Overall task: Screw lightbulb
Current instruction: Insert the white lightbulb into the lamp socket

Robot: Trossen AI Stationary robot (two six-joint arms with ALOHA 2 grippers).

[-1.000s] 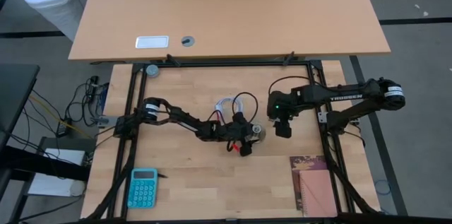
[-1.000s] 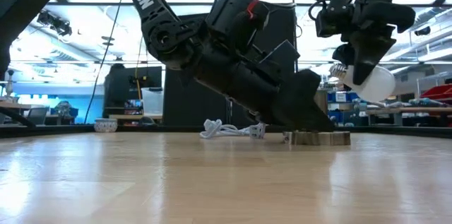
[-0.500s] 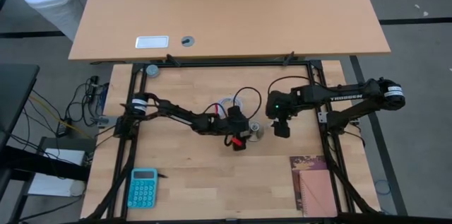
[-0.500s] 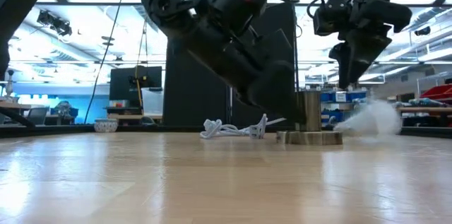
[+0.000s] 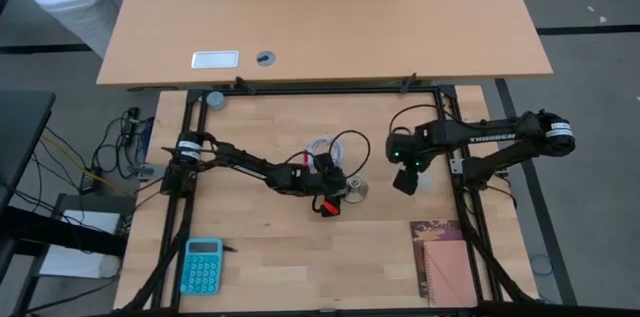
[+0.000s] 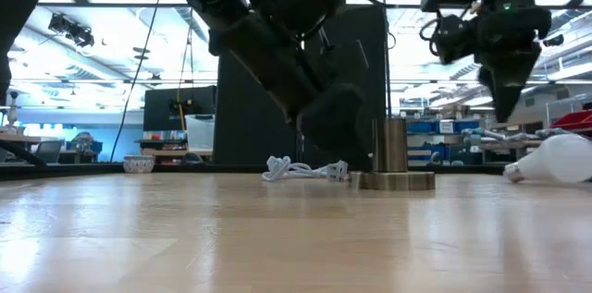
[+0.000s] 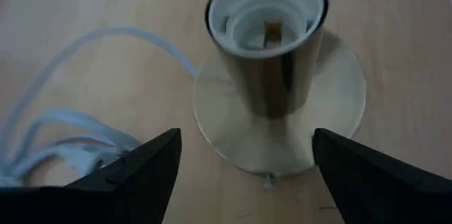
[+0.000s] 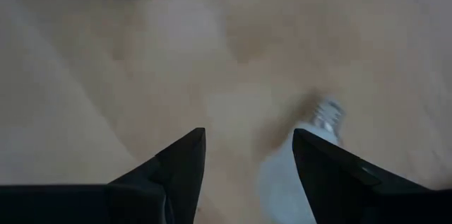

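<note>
Right pincer (image 6: 508,113) hangs open and empty above the fallen lightbulb (image 6: 548,160).

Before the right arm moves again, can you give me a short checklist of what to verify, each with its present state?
1. Lightbulb held by the right gripper: not ok. It lies on its side on the table, the gripper above it with open fingers.
2. Bulb undamaged: cannot tell.
3. Socket upright with free opening: ok. It stands on its round base and nothing is inside.
4. Left gripper steadying the socket: not ok. Its fingers are open at each side of the base, not touching.
5. White cable away from the bulb: ok. It lies at the other side of the socket.
</note>
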